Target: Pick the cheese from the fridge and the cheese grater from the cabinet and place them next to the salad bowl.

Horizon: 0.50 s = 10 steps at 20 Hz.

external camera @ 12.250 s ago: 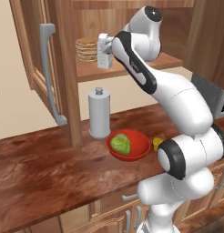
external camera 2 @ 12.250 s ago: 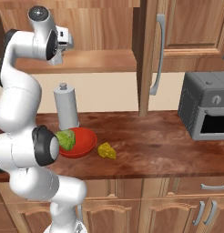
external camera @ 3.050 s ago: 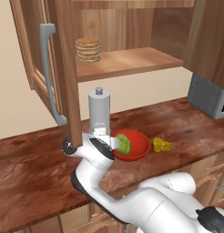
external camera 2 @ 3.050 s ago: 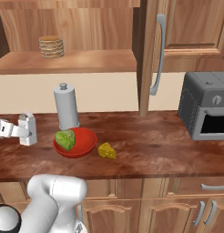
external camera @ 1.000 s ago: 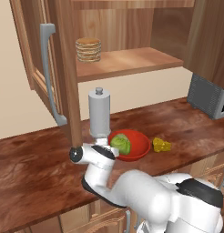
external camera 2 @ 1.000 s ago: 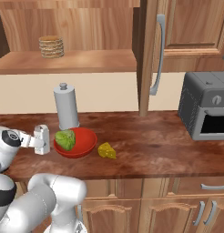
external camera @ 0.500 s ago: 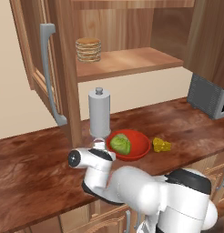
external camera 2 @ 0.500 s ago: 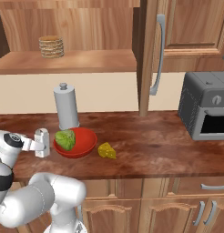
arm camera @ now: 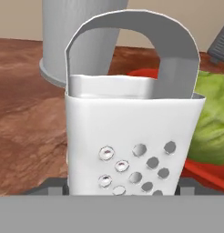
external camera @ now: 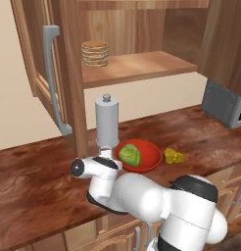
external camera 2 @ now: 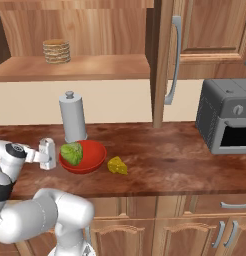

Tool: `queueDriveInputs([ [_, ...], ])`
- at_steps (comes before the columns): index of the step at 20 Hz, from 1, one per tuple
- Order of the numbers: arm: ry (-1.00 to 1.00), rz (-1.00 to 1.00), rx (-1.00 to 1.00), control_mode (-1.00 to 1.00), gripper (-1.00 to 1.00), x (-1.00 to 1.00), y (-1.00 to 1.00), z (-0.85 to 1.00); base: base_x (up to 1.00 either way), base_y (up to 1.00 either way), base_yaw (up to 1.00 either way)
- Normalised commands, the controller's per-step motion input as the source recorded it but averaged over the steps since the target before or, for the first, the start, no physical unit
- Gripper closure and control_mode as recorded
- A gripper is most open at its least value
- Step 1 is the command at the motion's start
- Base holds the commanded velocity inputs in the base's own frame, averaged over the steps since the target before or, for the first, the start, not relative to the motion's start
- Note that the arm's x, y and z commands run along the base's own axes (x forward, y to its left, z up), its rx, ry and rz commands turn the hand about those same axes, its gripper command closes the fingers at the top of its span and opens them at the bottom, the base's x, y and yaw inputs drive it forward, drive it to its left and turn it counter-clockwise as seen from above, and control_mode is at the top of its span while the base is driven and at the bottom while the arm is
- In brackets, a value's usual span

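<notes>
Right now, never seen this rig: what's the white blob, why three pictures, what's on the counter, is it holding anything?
The white blob is a simulated robot arm on a driving base. Two cameras ride behind it, one left, one right, and look over the same wooden counter. The third sits on the hand and looks along the gripper.

On the counter stand a grey cylinder with knob, the red salad bowl with a lettuce head, and the yellow cheese just beside the bowl. A stack of tan discs sits on the open cabinet shelf.

The gripper appears to hold the cheese grater, low beside the bowl on the side away from the cheese. The hand view shows the grater close up.
</notes>
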Motion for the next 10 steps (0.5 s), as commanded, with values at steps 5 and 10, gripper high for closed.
queueDriveInputs([
  [5,-0.11,0.0,0.0,-1.0,1.0,0.02,0.0,-0.12,0.0,0.0,0.0],
  [10,-0.21,0.0,0.04,-1.0,1.0,0.0,0.0,-0.19,0.0,0.0,0.0],
])
